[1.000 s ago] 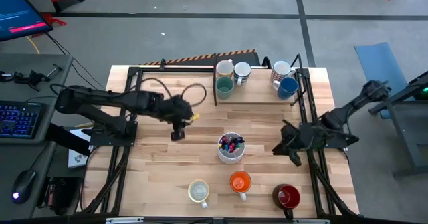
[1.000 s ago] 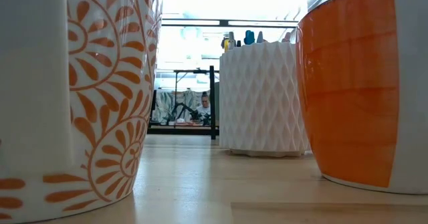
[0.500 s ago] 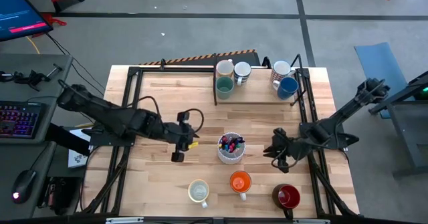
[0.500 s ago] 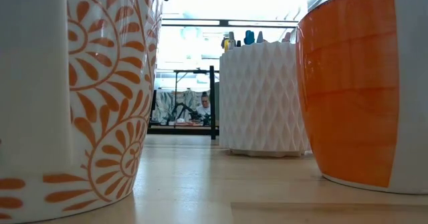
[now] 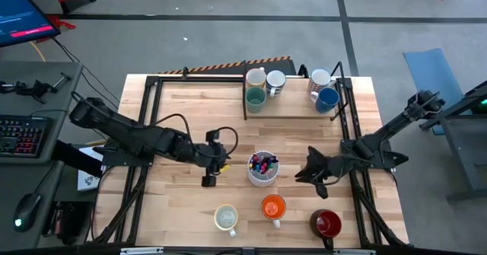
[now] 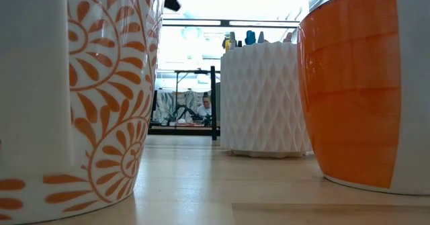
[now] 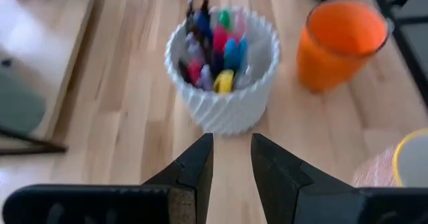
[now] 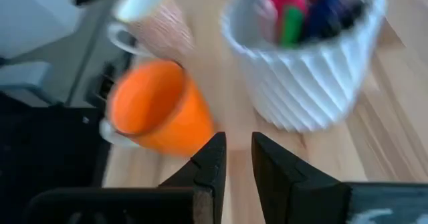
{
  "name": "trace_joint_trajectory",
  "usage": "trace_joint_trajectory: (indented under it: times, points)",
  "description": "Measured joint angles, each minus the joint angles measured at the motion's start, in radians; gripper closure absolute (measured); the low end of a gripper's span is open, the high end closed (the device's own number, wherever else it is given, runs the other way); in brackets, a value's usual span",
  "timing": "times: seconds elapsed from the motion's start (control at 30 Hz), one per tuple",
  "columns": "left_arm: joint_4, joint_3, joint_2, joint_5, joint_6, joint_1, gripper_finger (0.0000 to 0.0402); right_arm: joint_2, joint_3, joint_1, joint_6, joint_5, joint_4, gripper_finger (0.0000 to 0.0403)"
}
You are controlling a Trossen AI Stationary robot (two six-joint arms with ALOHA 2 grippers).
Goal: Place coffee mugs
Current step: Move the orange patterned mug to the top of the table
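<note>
Mugs line the near edge of the table (image 5: 175, 125): a pale yellow mug (image 5: 225, 218), an orange mug (image 5: 273, 207) beside it, and a dark red mug (image 5: 326, 224) toward the right corner. Just behind them, mid-table, stands a white ribbed cup of pens (image 5: 262, 168). On either side of that cup hang the two arms. Its fingers slightly parted with nothing between them, the left gripper (image 5: 208, 179) is just left of the cup, pointing toward it. The right gripper (image 5: 303, 176), also narrowly apart and empty, sits right of the cup and seems, in its blurred wrist view, to face the orange mug. At the far edge, on a low wooden tray (image 5: 293, 110), stand a cream mug (image 5: 256, 78), a white mug (image 5: 275, 81) and a teal mug (image 5: 255, 98) together, with a grey-white mug (image 5: 320, 80) and a blue mug (image 5: 328, 99) further right.
</note>
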Motion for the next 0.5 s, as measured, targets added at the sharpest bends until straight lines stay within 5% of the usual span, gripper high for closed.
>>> trace_joint_trajectory:
  times: [0.3, 0.5]
  points:
    - [0.067, 0.000, 0.013, 0.125, 0.000, 0.000, 0.0312, 0.001, 0.000, 0.000, -0.042, -0.034, 0.098, 0.0344]
    - [0.117, 0.000, 0.013, 0.089, -0.004, -0.014, 0.0312, 0.007, 0.027, 0.047, -0.118, 0.008, 0.139, 0.0344]
